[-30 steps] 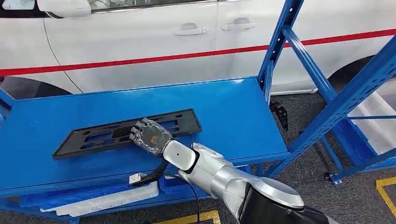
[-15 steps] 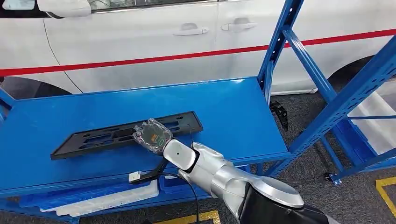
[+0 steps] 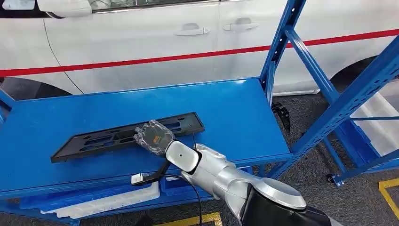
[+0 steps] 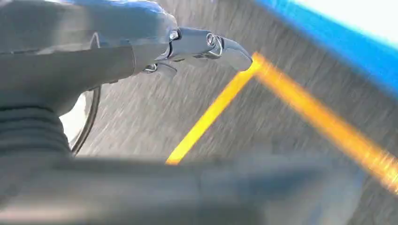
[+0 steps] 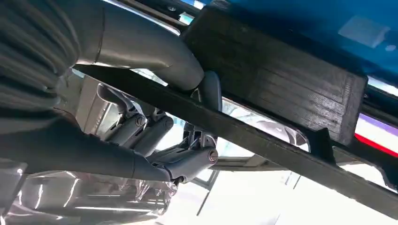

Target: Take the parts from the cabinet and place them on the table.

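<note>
While the long black part is being held over the blue shelf, this is how it looks from beside the rack:

Part: the black plastic frame, long, flat and cut through with slots, is being held slantwise above the blue shelf of the cabinet, nearer the front edge than the back.
Handling: it is looking light and fairly stiff, though so long and thin a piece is likely flexing and tipping if held off-centre; the plastic seems smooth, so slipping is a risk.
Hold: the right hand is gripping the near long rail a little toward the frame's right end; in the right wrist view the thumb is pressing one face of the rail and the fingers are curling under the other.
Left hand: the left hand is hanging over grey floor with yellow lines, holding nothing, fingers loosely extended.
Surroundings: a white car with a red stripe is standing behind the rack.
</note>
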{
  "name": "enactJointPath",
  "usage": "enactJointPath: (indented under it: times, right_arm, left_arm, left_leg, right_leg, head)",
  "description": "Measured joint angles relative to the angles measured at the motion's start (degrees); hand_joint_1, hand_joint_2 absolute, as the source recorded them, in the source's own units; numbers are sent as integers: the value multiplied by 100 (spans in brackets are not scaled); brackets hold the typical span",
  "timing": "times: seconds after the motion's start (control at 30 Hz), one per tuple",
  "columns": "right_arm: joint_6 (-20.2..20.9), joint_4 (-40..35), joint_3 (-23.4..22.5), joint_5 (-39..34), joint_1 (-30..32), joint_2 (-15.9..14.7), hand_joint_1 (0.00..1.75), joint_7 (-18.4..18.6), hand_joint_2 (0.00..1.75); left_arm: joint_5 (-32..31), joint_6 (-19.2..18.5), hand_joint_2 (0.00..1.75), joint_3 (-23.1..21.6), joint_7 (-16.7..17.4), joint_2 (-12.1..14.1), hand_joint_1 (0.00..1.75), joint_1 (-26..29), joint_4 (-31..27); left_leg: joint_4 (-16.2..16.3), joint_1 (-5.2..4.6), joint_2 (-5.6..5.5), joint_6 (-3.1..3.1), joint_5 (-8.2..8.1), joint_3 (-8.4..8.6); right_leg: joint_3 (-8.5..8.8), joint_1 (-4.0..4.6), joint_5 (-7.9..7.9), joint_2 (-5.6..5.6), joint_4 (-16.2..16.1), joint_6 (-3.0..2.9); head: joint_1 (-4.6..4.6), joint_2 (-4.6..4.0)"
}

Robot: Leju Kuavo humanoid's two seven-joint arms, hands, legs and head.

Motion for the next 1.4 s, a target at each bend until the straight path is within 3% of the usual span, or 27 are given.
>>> enactJointPath:
  times: [0.13, 0.47, 0.87, 1.1, 1.4]
  right_arm:
    - [-96, 68, -48, 59, 0, 0, 175, -28, 175]
    - [-98, 103, -63, 179, 0, 0, 175, -26, 175]
    - [-103, 103, -101, 225, 0, 0, 175, -9, 175]
    - [-109, 107, -149, 253, 0, 0, 175, -7, 175]
    - [-135, 125, -273, 240, -81, 0, 175, 50, 175]
  left_arm:
    - [-2, 594, 175, -267, -205, 2, 0, 9, 0]
    - [56, 832, 175, -812, 64, 20, 0, 22, 0]
    - [122, 583, 175, -1110, 95, 37, 0, 14, 0]
    - [328, 320, 175, -1110, -150, 37, 0, 13, 0]
    - [395, 87, 175, -1106, -205, 42, 0, 14, 0]
  left_leg:
    - [0, 0, 0, 0, 0, 0]
    - [0, 0, 0, 0, 0, 0]
    - [0, 0, 0, 0, 0, 0]
    - [0, 0, 0, 0, 0, 0]
    - [0, 0, 0, 0, 0, 0]
  right_leg:
    - [0, 0, 0, 1, 0, 0]
    - [0, 0, 0, 0, 0, 0]
    - [0, 0, 0, 0, 0, 0]
    - [0, 0, 0, 0, 0, 0]
    - [0, 0, 0, 0, 0, 0]
  head:
    - [0, 0]
    - [0, 0]
    - [0, 0]
    - [0, 0]
    - [0, 0]
